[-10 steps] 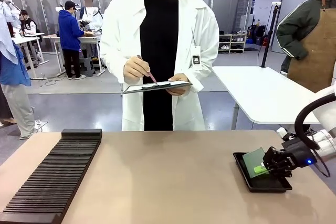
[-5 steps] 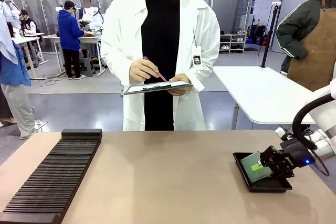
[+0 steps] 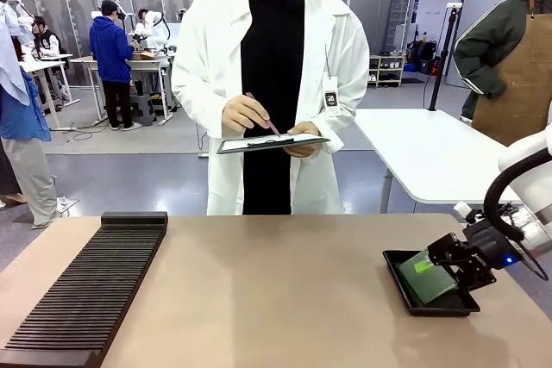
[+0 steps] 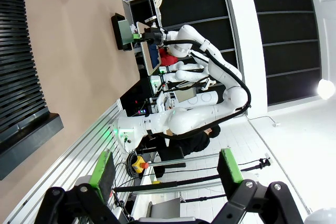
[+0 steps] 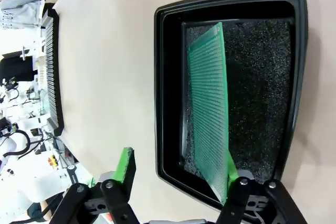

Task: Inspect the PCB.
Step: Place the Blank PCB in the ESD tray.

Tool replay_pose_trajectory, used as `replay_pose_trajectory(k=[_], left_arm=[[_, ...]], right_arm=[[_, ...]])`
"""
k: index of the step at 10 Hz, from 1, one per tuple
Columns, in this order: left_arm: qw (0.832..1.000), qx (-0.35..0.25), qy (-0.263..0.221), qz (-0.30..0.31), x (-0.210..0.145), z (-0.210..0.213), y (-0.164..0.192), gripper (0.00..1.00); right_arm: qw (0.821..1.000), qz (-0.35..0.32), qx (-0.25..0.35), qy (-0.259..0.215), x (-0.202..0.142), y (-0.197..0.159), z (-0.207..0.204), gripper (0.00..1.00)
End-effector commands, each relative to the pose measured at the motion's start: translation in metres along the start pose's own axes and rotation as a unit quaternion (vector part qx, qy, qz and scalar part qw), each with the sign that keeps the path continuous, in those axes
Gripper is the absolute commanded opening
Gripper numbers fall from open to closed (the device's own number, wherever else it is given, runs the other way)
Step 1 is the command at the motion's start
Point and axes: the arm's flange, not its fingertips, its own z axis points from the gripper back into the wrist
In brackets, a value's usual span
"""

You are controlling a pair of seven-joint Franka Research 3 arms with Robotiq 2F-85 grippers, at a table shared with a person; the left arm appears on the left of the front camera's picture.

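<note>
The green PCB (image 3: 427, 275) lies tilted in the shallow black tray (image 3: 431, 308) at the table's right side. In the right wrist view the PCB (image 5: 207, 103) stands on edge over the tray's (image 5: 166, 77) speckled foam, its near end leaning against one finger. My right gripper (image 3: 438, 265) hangs low over the tray and is open, its jaws spread wide (image 5: 177, 174) either side of the board. My left gripper (image 4: 165, 170) is open with nothing between its green pads, well away from the tray (image 4: 116, 24).
A long black slotted rack (image 3: 86, 290) takes up the table's left side. Across the table a person in a white coat holds a clipboard (image 3: 269, 141) and a pen. The middle of the tabletop (image 3: 276, 299) is bare.
My right gripper has opened its jaws. The person has shifted slightly right.
</note>
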Motion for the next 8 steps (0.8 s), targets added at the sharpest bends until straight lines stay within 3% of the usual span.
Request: replay_pose_trajectory(k=[1,5,8], left_arm=[[1.0,0.006,0.001,0.005,0.001,0.0,-0.005,1.0],[1.0,0.006,0.001,0.005,0.001,0.0,-0.005,1.0],[1.0,0.006,0.001,0.005,0.001,0.0,-0.005,1.0]], right_arm=[[0.999,-0.015,-0.038,-0.013,-0.005,0.011,0.008,1.0],[0.995,-0.006,-0.082,-0.049,0.0,0.026,0.029,1.0],[0.995,-0.007,-0.083,-0.057,0.0,0.023,0.03,1.0]])
